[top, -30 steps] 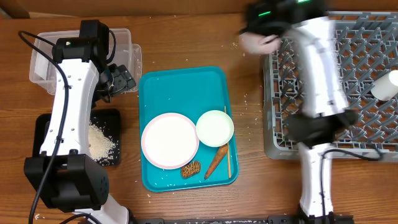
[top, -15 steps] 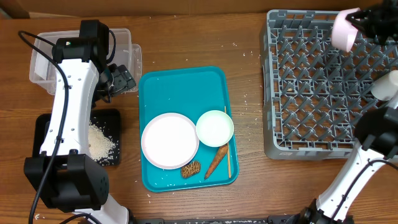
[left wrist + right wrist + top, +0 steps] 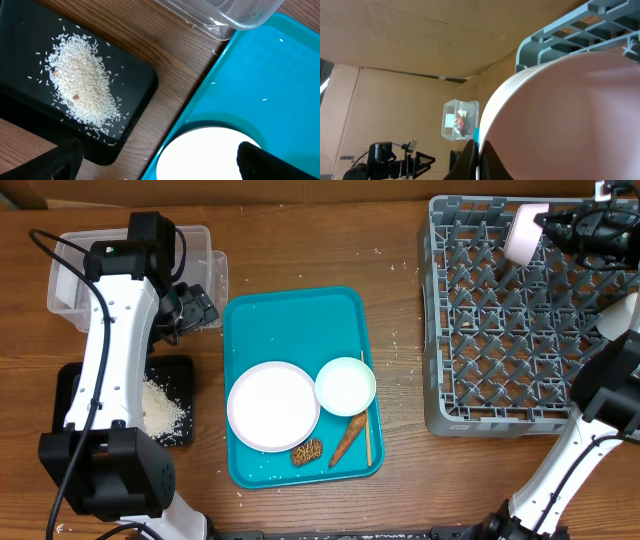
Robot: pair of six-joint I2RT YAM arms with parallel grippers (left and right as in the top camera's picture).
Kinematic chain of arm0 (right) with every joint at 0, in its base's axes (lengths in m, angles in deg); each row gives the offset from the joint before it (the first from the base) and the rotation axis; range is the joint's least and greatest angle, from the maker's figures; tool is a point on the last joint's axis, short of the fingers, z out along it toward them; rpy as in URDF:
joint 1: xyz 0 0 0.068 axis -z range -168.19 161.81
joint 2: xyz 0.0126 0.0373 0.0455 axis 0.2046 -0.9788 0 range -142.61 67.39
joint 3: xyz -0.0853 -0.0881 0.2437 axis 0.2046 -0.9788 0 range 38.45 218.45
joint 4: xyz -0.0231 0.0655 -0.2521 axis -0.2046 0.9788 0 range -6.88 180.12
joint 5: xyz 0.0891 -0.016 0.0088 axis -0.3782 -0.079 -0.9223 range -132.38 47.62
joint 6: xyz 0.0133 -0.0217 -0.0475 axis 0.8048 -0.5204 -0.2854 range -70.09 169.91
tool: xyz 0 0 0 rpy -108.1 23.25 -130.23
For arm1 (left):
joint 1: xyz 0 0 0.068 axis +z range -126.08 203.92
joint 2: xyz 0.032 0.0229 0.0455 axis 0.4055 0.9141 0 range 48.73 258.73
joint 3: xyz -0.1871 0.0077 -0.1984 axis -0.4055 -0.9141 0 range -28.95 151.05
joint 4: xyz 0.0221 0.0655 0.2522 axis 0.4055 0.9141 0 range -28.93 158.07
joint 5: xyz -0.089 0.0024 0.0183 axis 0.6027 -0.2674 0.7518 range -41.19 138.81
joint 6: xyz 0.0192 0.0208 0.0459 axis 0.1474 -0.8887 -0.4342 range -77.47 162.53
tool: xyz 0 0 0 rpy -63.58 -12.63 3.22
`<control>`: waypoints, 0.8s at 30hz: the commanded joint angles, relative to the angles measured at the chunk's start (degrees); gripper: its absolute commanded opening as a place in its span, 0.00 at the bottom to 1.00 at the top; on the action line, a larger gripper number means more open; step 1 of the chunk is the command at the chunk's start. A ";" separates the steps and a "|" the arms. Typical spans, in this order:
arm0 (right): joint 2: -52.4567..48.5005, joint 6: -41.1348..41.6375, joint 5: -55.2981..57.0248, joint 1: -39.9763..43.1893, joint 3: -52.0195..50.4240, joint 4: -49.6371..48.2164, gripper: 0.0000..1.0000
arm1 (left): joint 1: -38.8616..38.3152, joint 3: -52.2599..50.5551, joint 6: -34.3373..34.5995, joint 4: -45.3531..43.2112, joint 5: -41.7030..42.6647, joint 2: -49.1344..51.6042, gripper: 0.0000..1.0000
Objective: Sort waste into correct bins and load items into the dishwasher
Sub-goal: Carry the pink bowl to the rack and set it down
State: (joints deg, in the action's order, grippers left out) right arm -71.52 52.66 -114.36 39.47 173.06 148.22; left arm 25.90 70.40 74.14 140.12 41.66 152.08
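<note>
Pinching a pale pink cup [image 3: 526, 232] by its rim, right jaws over the far side of the dish rack [image 3: 490, 330], left jaws spread wide near the black tray [image 3: 135, 80]

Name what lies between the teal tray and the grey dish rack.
Only a strip of wooden table, flecked with a few white grains, separates the teal tray from the dish rack. The overhead view shows it.

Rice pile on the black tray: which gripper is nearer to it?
Left. The left gripper is open just beyond the rice pile, beside the clear tub; the right gripper holds a cup over the dish rack.
</note>
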 commanded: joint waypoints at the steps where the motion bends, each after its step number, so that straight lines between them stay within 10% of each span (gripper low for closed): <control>1: 2.38 -0.37 0.39 0.39 -0.42 -0.13 0.04 | -0.11 -0.35 0.98 0.00 -0.74 -0.28 1.00; 24: 2.43 3.39 8.37 2.36 -3.87 -3.10 0.04 | -0.13 -0.35 0.98 -0.02 -0.74 -0.28 1.00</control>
State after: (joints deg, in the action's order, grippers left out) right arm -71.28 53.62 -108.68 40.34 169.48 145.18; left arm 25.90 70.40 74.14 140.12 41.66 152.08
